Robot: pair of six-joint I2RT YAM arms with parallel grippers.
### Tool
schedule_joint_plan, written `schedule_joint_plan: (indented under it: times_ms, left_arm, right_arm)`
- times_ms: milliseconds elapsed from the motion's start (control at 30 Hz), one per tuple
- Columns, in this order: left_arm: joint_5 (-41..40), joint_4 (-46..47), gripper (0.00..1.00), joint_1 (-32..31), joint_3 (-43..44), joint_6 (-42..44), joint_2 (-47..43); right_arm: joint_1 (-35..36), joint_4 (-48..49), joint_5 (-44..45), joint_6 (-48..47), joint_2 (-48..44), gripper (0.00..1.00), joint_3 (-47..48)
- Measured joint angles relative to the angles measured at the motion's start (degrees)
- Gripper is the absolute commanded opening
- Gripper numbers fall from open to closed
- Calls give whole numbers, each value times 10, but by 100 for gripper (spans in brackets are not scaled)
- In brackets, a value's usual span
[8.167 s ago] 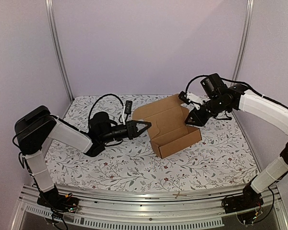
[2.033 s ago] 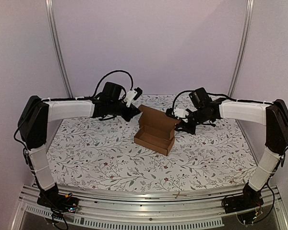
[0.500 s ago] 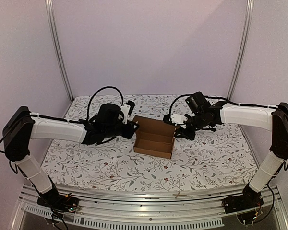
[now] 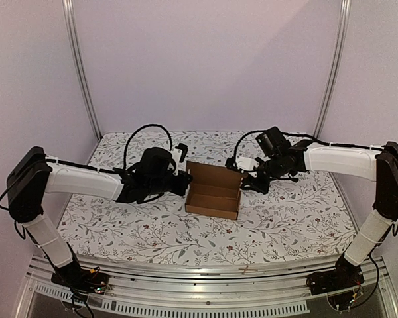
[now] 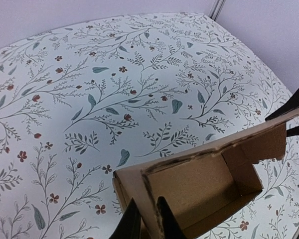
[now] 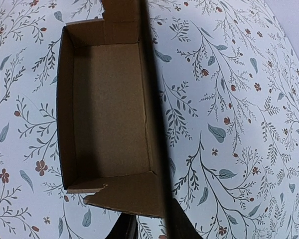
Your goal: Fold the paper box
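The paper box (image 4: 213, 196) is a brown open-topped carton on the flowered cloth at mid-table, its back panel standing up along the far side. My left gripper (image 4: 184, 181) is at the box's left end. In the left wrist view, this gripper (image 5: 148, 222) is closing on the left edge of the raised lid, one finger on each side. My right gripper (image 4: 246, 181) is at the right end. In the right wrist view, it (image 6: 149, 227) is part open at the end flap of the box (image 6: 109, 109), beside the upright panel seen edge-on.
The flowered cloth (image 4: 132, 225) covers the whole table. Plain walls and two metal posts (image 4: 79, 73) close off the back and sides. A metal rail (image 4: 199, 281) with the arm bases runs along the near edge.
The box has gone from lid raised and turned at an angle to lying square. My left gripper came down with the lid, still at the lid's left edge; the right stayed at the right end.
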Motion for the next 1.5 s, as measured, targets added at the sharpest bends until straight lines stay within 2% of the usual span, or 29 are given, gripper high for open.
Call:
schedule_joint_plan:
  times_ms: [367, 767, 1167, 1400, 1500]
  left_arm:
    - [-55, -5, 1, -12, 0, -21, 14]
    - [-110, 21, 0, -44, -23, -19, 23]
    - [-123, 84, 20, -72, -135, 1, 10]
    - [-122, 84, 24, -86, -186, 8, -53]
    - [-112, 74, 24, -100, -219, 5, -114]
  right_arm:
    - [29, -2, 40, 10, 0, 20, 0]
    - [92, 14, 119, -50, -24, 20, -45]
    - [108, 23, 137, -107, -33, 36, -81]
    - [110, 15, 110, -123, -41, 39, -87]
    - [113, 13, 109, -130, -41, 40, -88]
